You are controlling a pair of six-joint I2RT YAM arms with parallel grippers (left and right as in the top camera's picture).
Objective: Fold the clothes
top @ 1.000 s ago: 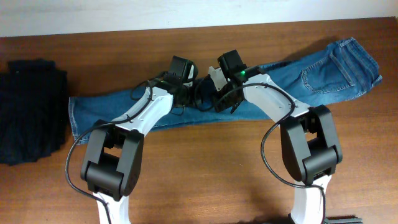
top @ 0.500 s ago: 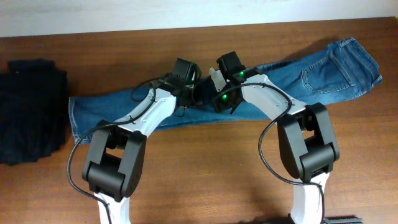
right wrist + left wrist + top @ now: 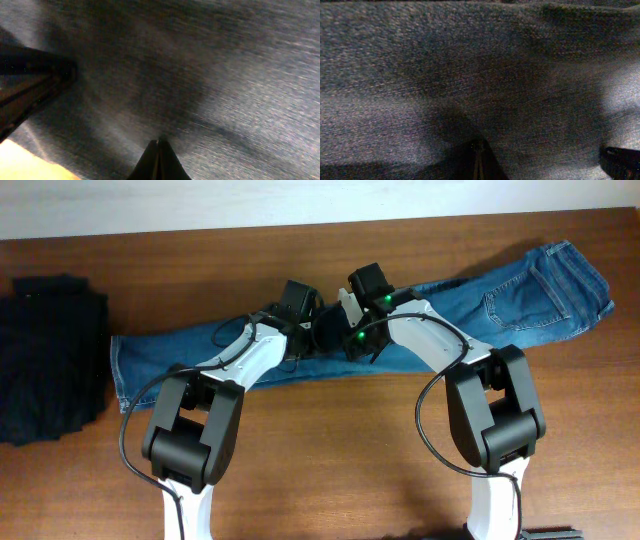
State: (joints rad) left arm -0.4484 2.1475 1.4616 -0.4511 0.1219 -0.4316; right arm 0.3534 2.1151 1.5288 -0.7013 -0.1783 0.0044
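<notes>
far left: black garment pile [image 3: 50, 355] at the bench [image 3: 330, 470] edge, well apart from the arms, not part of this job.

jeans [image 3: 520, 300]: laid out full length across the bench, slanting from the leg hems low at the left, just beside the black pile, up to the waistband at the far right. one back pocket shows near the waist end. only a single leg width is visible along the run, so my reading is that the legs already lie one on the other, i.e. the lengthwise fold is done. no crosswise fold is visible: hems and waistband are well apart, at opposite ends.

left claw [image 3: 479, 152]: down at about the middle of the leg, tips together, touching denim. a dark crease sits around the tips; cannot tell whether cloth is caught between them.

right claw [image 3: 158, 150]: just beside the left one, a little toward the waist, fingers together as well, tips against the cloth. again no visible pinch of fabric.

progress estimate: early to middle. done: garment spread flat, likely halved along its length. left: bring one end over the other, probably once or twice more, then square it up. both claws sit mid-leg, which may be marking or pressing a fold line; that is a guess.
</notes>
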